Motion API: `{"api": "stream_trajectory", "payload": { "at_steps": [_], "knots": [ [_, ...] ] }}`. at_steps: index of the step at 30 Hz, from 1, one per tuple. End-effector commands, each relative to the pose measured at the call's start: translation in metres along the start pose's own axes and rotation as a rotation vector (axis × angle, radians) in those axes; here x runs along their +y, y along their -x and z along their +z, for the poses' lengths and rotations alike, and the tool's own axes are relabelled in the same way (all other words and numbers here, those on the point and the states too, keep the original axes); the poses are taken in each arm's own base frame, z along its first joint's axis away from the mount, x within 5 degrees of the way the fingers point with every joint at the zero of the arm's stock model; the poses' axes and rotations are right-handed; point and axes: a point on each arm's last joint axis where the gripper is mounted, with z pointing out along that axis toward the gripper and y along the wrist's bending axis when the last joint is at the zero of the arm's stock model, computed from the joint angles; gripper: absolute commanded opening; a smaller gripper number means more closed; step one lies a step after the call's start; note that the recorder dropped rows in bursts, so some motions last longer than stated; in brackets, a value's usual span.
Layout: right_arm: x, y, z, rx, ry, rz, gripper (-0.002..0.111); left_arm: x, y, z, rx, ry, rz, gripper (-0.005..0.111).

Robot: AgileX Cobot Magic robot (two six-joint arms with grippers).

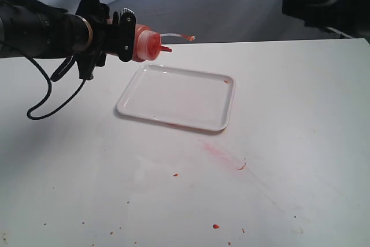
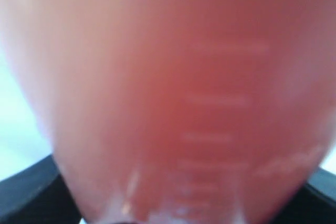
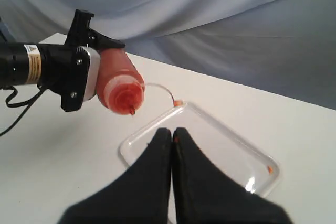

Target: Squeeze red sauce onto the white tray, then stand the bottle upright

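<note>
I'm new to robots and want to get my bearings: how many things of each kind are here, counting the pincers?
bottle: 1
white tray: 1
pincers: 2, the left pincer gripping the bottle, the right pincer shut and holding nothing
Total: 4

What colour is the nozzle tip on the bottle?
Red. The nozzle tip on the bottle shows best in the exterior view.

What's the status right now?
Left gripper shut on bottle, held sideways near white tray. Right gripper shut, empty. Nothing in the way.
</note>
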Motion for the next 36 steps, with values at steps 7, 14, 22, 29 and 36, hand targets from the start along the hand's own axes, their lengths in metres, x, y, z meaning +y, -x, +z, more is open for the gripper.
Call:
{"api": "stream_trajectory", "payload": {
  "at_steps": [7,14,22,29,36],
  "knots": [
    [-0.042,0.027,0.073,0.025,0.182,0.077,0.001,0.014,0.003,-0.003,-0.006,0.097,0.255,0.000],
    [-0.066,0.031,0.098,0.009,0.112,0.092,0.034,0.022,0.009,-0.006,-0.009,0.136,0.328,0.000],
    [-0.086,0.018,0.125,0.041,0.108,0.140,0.078,0.043,0.037,-0.017,-0.025,0.220,0.440,0.000],
    [-0.067,0.005,0.158,0.070,0.062,-0.061,0.080,0.046,0.036,-0.006,0.081,0.220,0.609,0.000],
    [-0.047,0.022,0.198,0.092,0.187,0.032,0.079,0.043,0.034,-0.002,0.127,0.202,0.689,0.000]
  ]
}}
